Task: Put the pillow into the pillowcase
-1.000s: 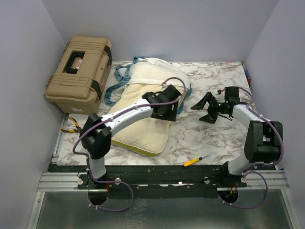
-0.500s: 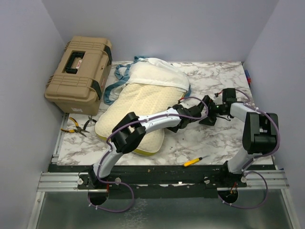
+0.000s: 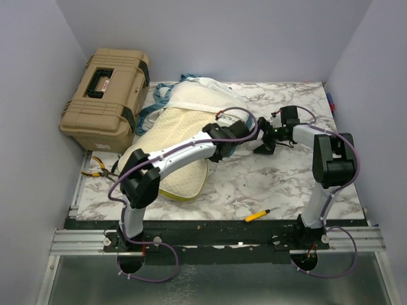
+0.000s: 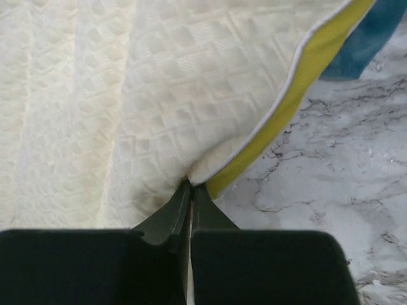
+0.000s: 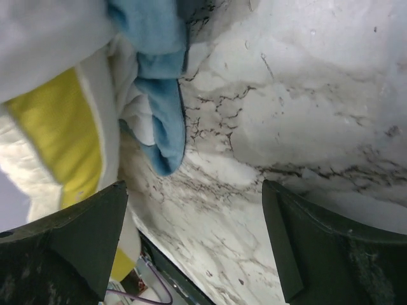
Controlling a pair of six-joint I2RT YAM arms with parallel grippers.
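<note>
- Your pillow (image 3: pixel 172 127) lies left of centre on the table (image 3: pixel 286 184), its far end inside the pillowcase (image 3: pixel 210 92).
- The toolbox (image 3: pixel 107 89) sits left of both, with the pliers (image 3: pixel 98 166) before it.
- Your 2 grippers meet at the pillow's right edge: the left gripper (image 4: pixel 189 187) pinching it, the right gripper (image 5: pixel 193 187) just beside.
- A small tool (image 3: pixel 257 215) lies near the front edge.

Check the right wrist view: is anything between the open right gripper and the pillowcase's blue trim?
Nothing visible. Only bare marble table lies between the right gripper and the pillowcase trim. The pillow, its yellow band showing, sits right beside that trim.
</note>
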